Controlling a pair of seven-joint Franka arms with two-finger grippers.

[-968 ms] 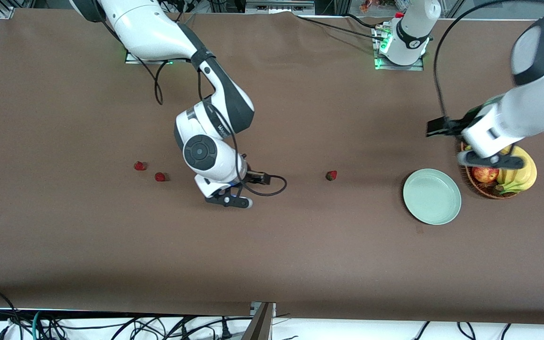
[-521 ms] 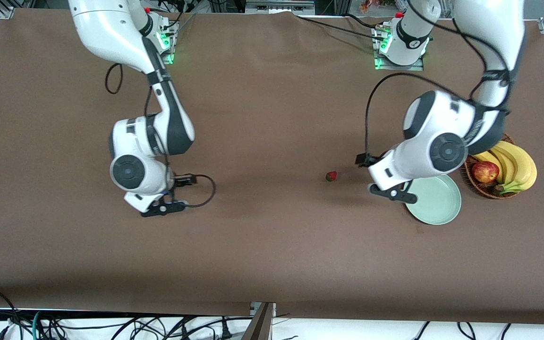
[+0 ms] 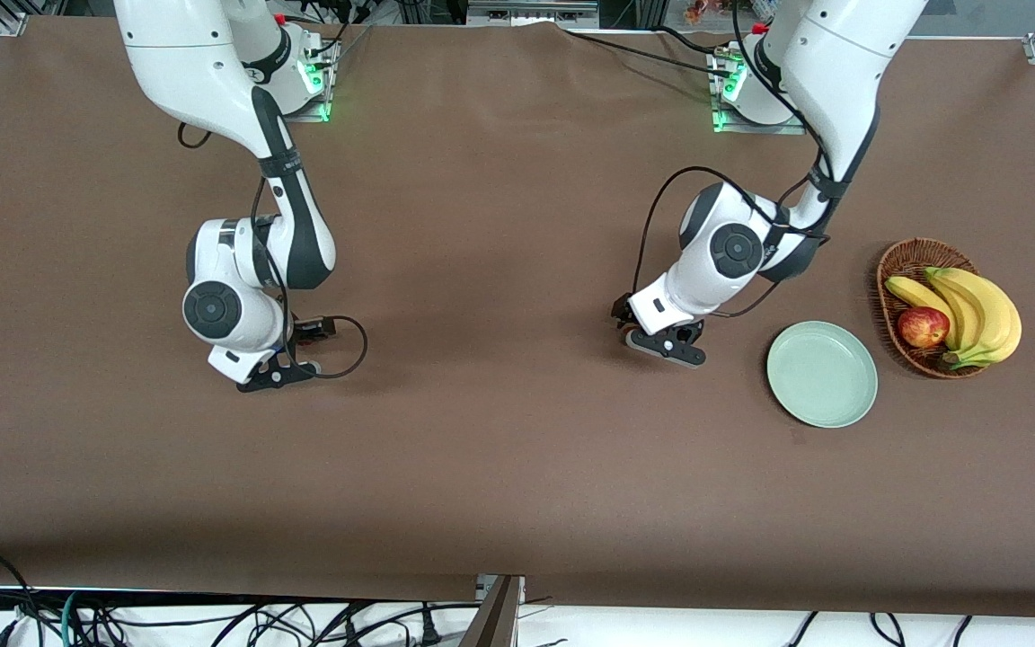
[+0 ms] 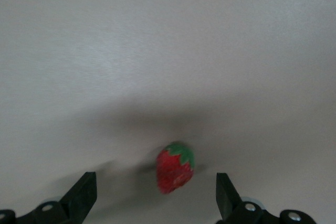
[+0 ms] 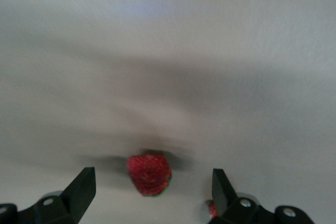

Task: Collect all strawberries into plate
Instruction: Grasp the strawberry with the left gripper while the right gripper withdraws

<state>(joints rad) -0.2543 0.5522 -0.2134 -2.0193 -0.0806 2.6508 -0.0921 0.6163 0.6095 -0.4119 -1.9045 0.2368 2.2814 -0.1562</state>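
From the front, both grippers sit low over the brown desk (image 3: 517,449), the left gripper (image 3: 661,341) near the empty plate (image 3: 822,374), while each wrist view shows fingers (image 4: 84,195) spread wide around a strawberry (image 4: 175,167), the right gripper's fingers (image 5: 81,188) likewise straddling another strawberry (image 5: 149,173).

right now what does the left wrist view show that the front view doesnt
Only the left wrist view shows a strawberry lying on the tabletop between the left gripper's open jaws. Only the front view shows the mint plate, empty, the wicker basket with apple and bananas at the left arm's end of the table, and the right gripper low over the right arm's end. Both show the left gripper and the brown table.
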